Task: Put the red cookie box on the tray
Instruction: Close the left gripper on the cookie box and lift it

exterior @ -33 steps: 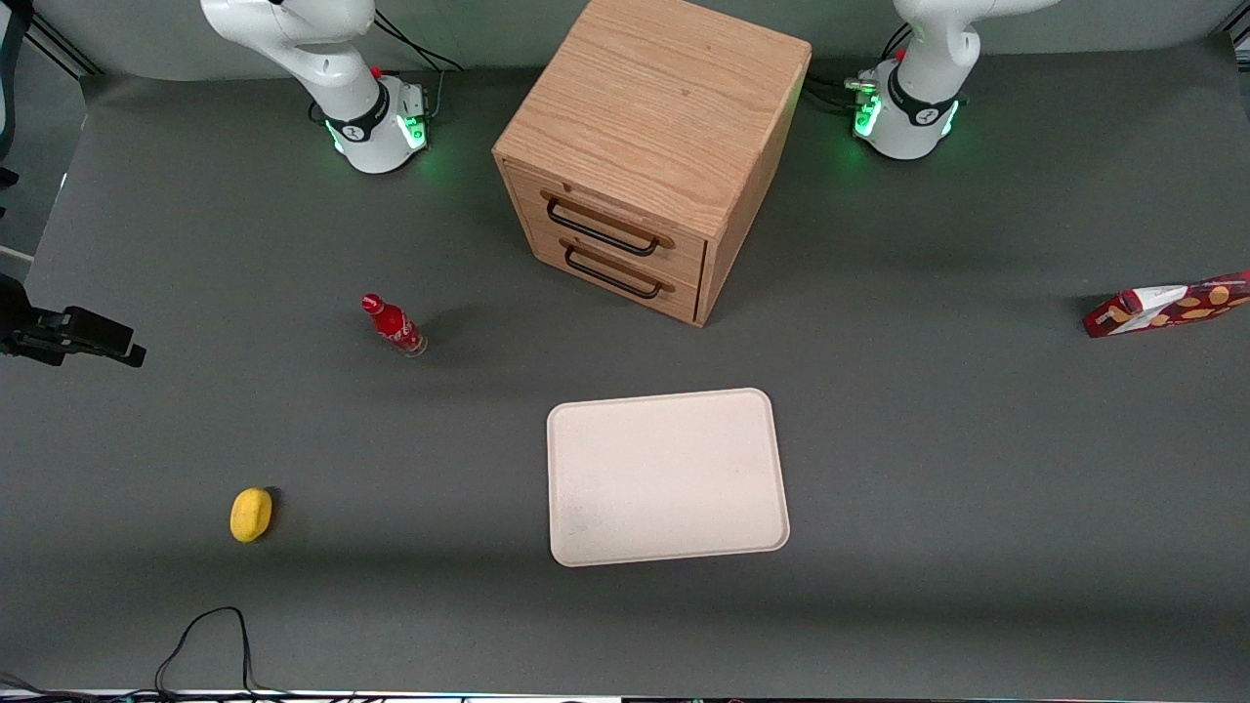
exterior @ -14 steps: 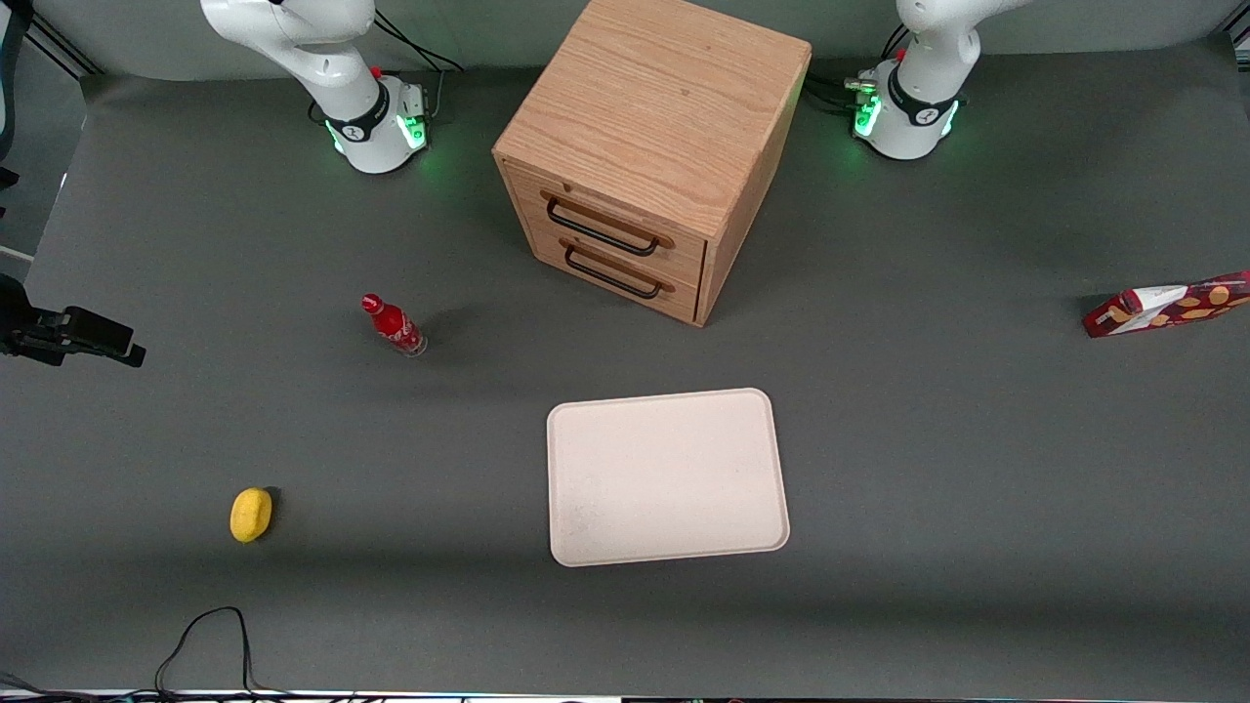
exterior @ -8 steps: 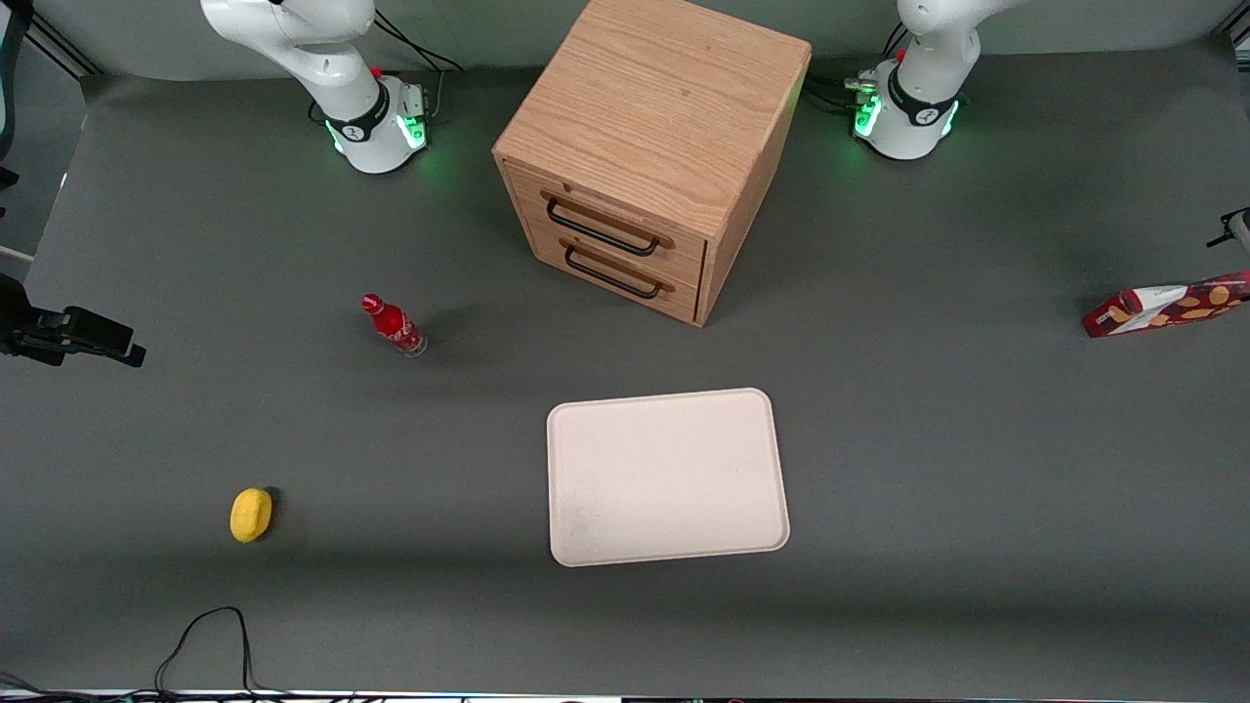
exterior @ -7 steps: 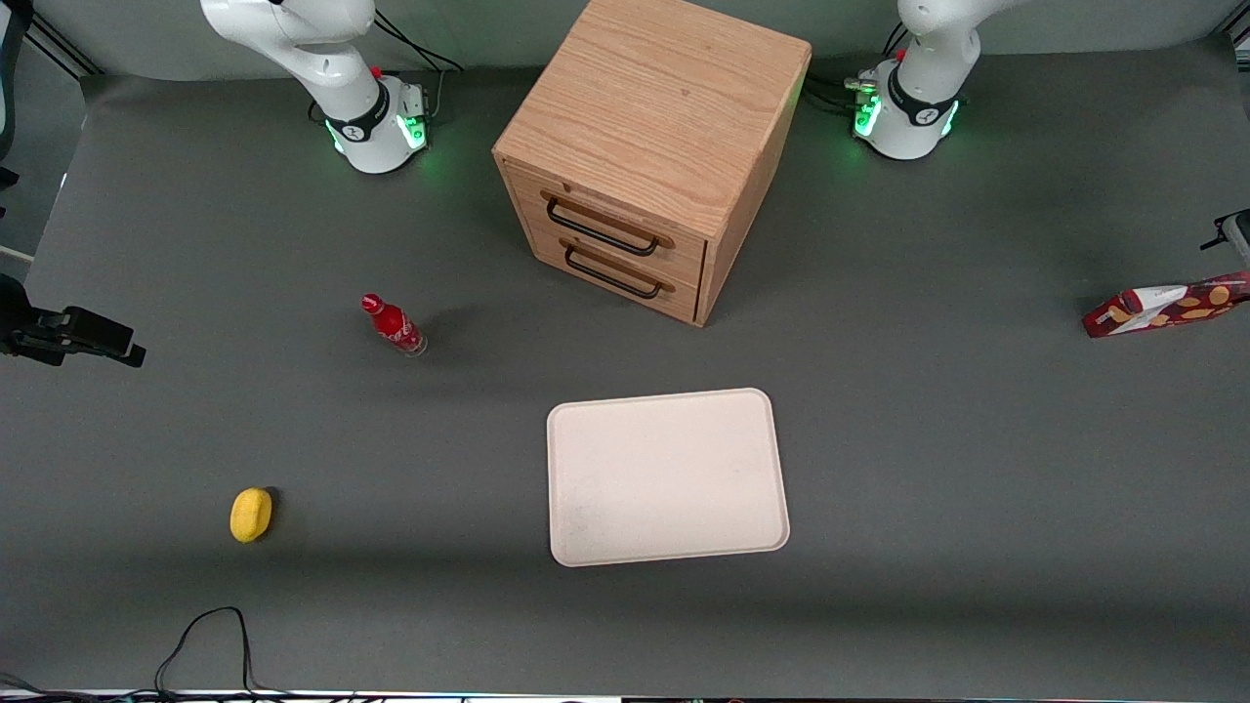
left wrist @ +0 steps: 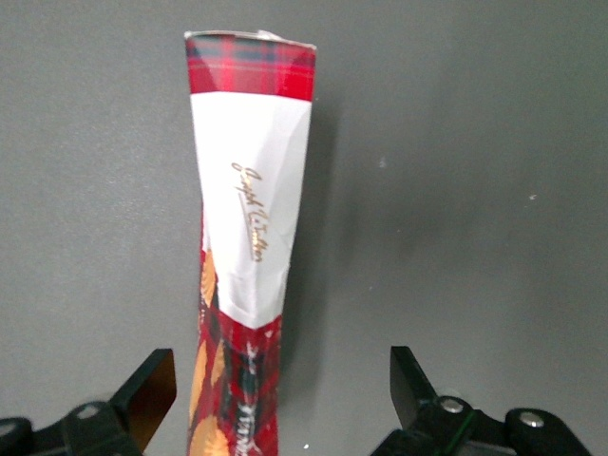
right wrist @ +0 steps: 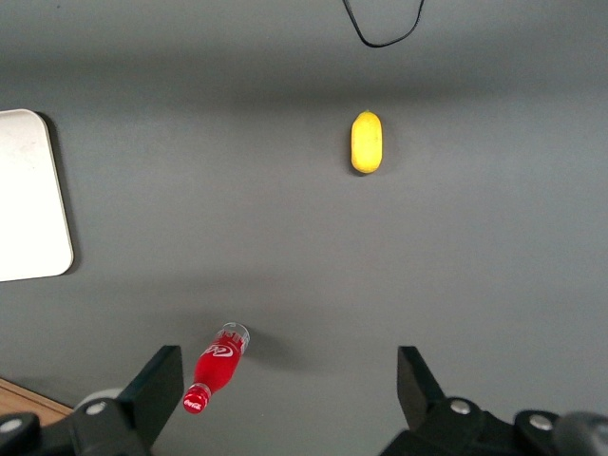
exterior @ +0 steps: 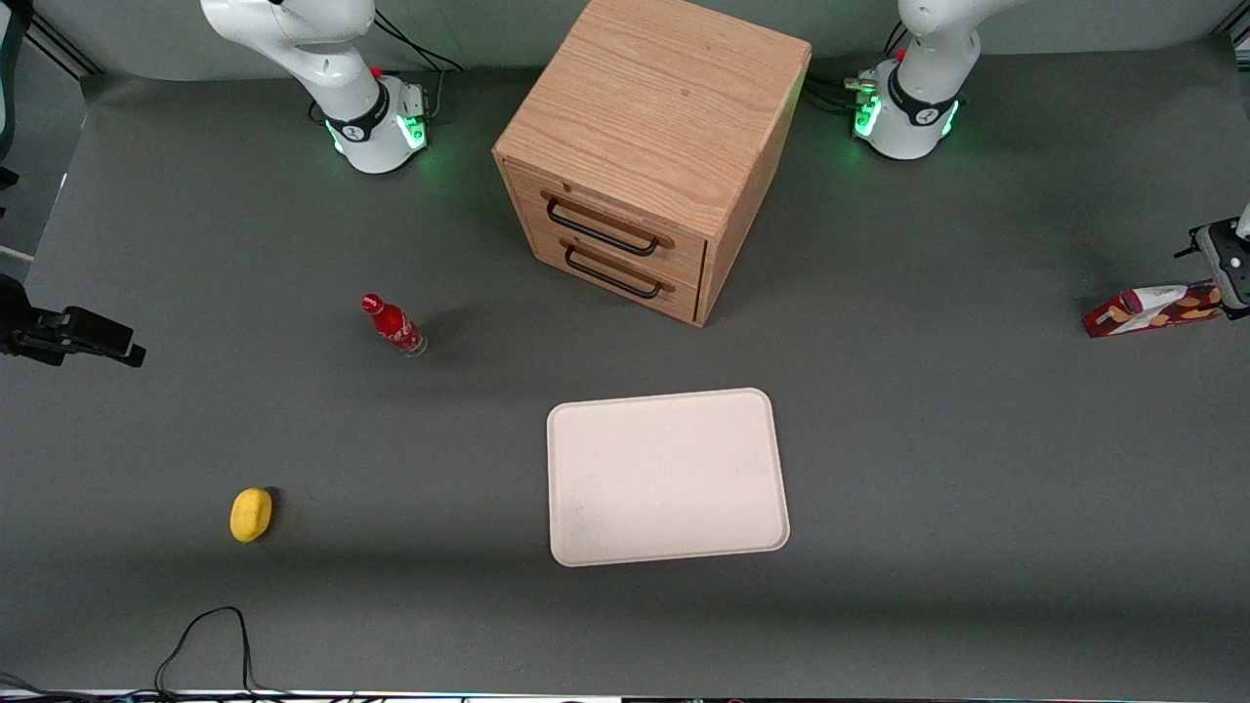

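The red cookie box (exterior: 1152, 309) lies flat on the grey table toward the working arm's end. In the left wrist view the box (left wrist: 249, 237) shows its white patch and orange cookie pictures. My left gripper (exterior: 1232, 273) hangs over the end of the box that lies farthest toward the working arm's end. In the wrist view the gripper (left wrist: 280, 389) is open, its fingers straddle the box, and the box lies nearer one finger. The cream-beige tray (exterior: 667, 476) lies near the table's middle, in front of the cabinet, and holds nothing.
A wooden drawer cabinet (exterior: 649, 156) stands farther from the front camera than the tray. A small red bottle (exterior: 393, 325) and a yellow fruit-like object (exterior: 251, 514) lie toward the parked arm's end. A black cable (exterior: 205, 635) loops at the near edge.
My left gripper has come into the front view at the working arm's end and moved down over the cookie box's end. The box and tray have not moved.
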{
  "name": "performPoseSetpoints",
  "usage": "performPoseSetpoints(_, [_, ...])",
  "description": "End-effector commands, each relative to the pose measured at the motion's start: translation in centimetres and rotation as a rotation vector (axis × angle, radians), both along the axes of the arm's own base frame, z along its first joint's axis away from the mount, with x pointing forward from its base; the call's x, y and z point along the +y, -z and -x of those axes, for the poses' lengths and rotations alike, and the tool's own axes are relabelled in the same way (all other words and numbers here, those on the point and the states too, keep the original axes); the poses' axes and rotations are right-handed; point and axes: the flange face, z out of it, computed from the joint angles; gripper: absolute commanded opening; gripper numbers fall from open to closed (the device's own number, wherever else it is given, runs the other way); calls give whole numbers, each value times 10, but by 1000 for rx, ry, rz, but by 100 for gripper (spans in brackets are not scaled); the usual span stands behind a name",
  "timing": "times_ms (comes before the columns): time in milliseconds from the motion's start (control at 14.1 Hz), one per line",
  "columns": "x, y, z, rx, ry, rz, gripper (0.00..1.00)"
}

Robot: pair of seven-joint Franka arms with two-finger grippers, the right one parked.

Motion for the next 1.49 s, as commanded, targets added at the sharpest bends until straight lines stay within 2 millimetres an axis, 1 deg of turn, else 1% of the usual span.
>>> performPoseSetpoints(0, [-3, 10, -3, -24, 19, 6, 100])
performPoseSetpoints(71, [-3, 10, -5, -37, 17, 2, 100])
performPoseSetpoints(142, [-5, 10, -7, -39, 22, -1, 97])
performPoseSetpoints(213, [-5, 10, -8, -41, 23, -1, 80])
performPoseSetpoints(284, [-8, 10, -11, -43, 39, 2, 26])
performPoseSetpoints(355, [-13, 10, -15, -48, 66, 5, 0])
performPoseSetpoints(852, [-13, 8, -17, -58, 75, 1, 0])
performPoseSetpoints(1065, [-16, -1, -18, -49, 75, 17, 0])
performPoseSetpoints(1136, [-18, -8, -19, -49, 77, 23, 0])
performPoseSetpoints(1207, [-23, -21, -22, -53, 84, 28, 0])
performPoseSetpoints(1278, [-32, -39, -27, -57, 88, 37, 0])
performPoseSetpoints(1349, [-39, -64, -35, -70, 98, 41, 0])
performPoseSetpoints(1420, [-47, -86, -49, -70, 106, 40, 0])
